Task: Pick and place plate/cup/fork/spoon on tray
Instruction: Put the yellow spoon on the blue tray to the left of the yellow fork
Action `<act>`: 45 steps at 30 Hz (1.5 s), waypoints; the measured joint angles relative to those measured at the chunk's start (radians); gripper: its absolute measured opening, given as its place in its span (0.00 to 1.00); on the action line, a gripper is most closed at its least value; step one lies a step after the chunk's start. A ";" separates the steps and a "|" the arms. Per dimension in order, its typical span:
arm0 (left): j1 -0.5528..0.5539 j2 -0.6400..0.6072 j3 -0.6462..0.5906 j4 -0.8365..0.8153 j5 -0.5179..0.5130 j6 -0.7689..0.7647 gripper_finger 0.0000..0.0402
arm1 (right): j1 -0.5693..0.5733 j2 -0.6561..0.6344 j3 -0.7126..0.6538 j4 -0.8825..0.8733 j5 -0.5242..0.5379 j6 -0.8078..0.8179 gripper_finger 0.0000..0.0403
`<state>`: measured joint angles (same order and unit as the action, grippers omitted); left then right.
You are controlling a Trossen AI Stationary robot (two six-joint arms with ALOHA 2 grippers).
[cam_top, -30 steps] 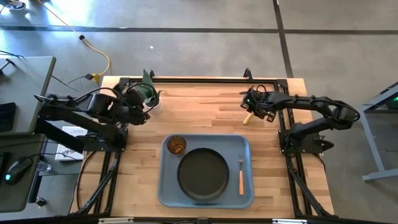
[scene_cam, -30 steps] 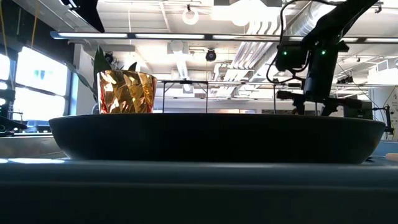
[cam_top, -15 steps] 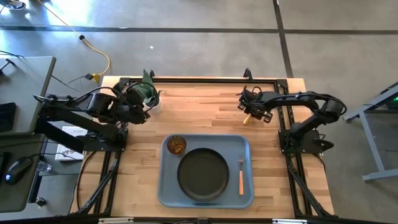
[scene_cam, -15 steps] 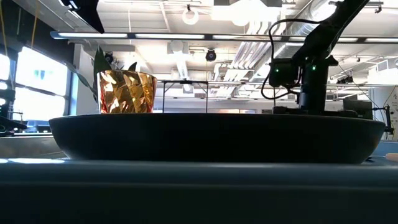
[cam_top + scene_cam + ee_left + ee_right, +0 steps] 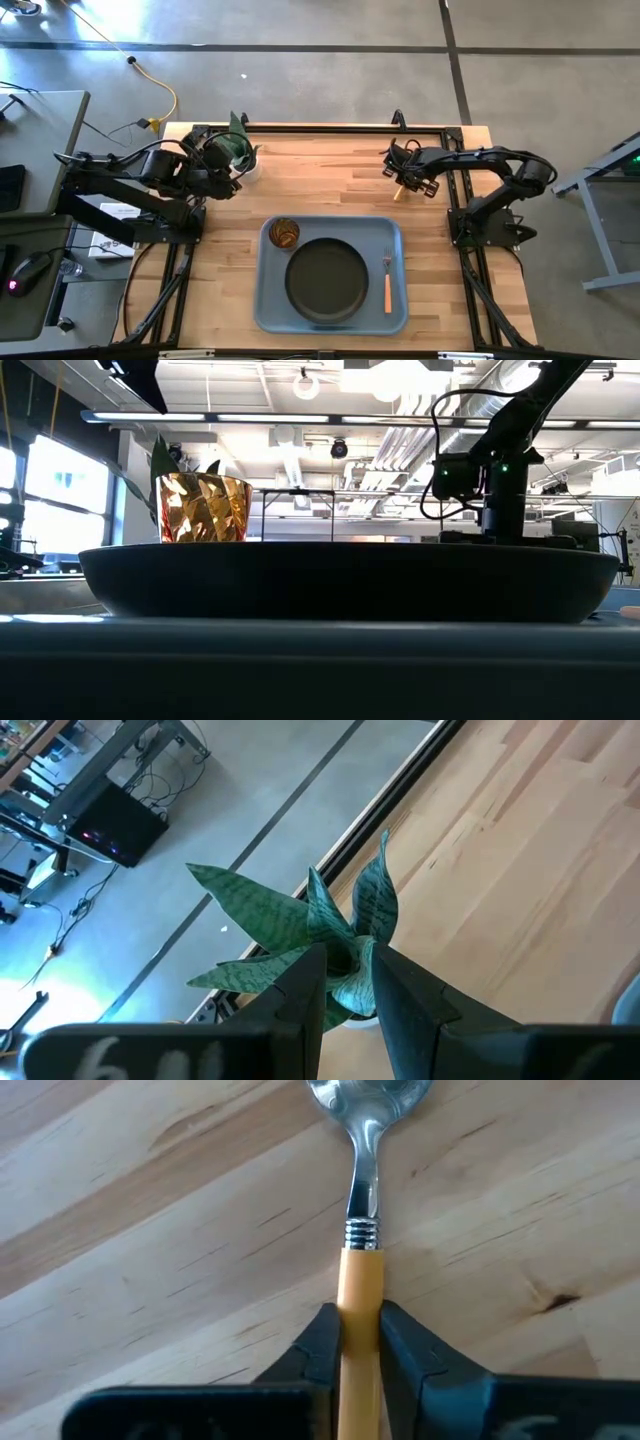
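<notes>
On wooden table (image 5: 330, 185), right claw (image 5: 355, 1342) grips the spoon (image 5: 362, 1230); left claw (image 5: 347, 982) narrow.

Plate (image 5: 327, 278), cup (image 5: 285, 233), fork (image 5: 388, 281) on tray (image 5: 268, 300); spoon (image 5: 400, 189) behind, on table (image 5: 320, 180).

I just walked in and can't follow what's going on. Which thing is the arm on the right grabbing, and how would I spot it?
Find the blue-grey tray near the table's front edge, then look past its far right corner to bare wood. There the right gripper pinches the spoon by its orange handle. Unlike the pronged fork on the tray, it has a rounded silver bowl.
</notes>
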<state>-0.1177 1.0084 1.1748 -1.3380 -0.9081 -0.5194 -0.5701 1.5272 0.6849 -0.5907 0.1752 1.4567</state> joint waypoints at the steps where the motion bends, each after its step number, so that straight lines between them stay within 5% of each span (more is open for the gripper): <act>1: 0.000 0.000 0.000 0.000 0.000 0.000 0.18 | 0.000 0.000 0.000 0.000 0.000 -0.002 0.06; 23: 0.000 0.000 0.000 0.000 0.053 0.006 0.18 | 0.116 0.007 0.193 -0.103 0.055 -0.177 0.05; 34: 0.000 0.000 0.000 0.000 0.053 -0.001 0.18 | 0.304 0.005 0.381 -0.282 0.061 -0.234 0.05; 45: 0.000 0.000 0.000 0.000 0.053 -0.002 0.18 | 0.574 0.004 0.487 -0.423 0.061 -0.092 0.05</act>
<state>-0.1181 1.0084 1.1748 -1.3376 -0.8551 -0.5209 0.0035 1.5311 1.1717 -1.0138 0.2363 1.3649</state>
